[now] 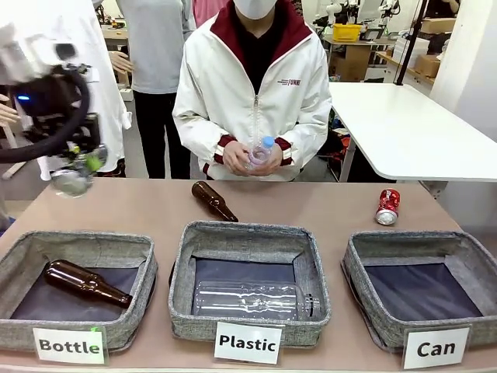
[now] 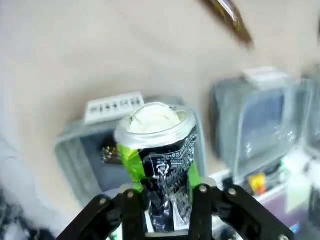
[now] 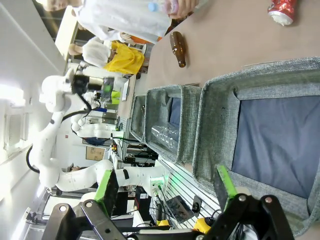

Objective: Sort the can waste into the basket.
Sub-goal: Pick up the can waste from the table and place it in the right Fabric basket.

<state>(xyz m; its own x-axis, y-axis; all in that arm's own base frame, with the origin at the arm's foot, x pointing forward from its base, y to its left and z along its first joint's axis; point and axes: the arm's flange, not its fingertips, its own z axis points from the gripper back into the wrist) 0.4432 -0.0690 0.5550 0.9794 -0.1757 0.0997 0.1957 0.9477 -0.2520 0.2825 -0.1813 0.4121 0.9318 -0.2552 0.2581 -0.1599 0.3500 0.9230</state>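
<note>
A dark can with green print and a silver end hangs high over the table's left side, and my left gripper is shut on it. In the left wrist view this can sits upright between the black fingers of the left gripper. A crushed red can lies on the table behind the "Can" basket. My right gripper is open and holds nothing, hovering at the near side of that basket; the red can lies beyond it.
The "Bottle" basket holds a brown bottle. In the "Plastic" basket lies a clear bottle. Another brown bottle lies on the table. A person at the far side holds a clear plastic bottle.
</note>
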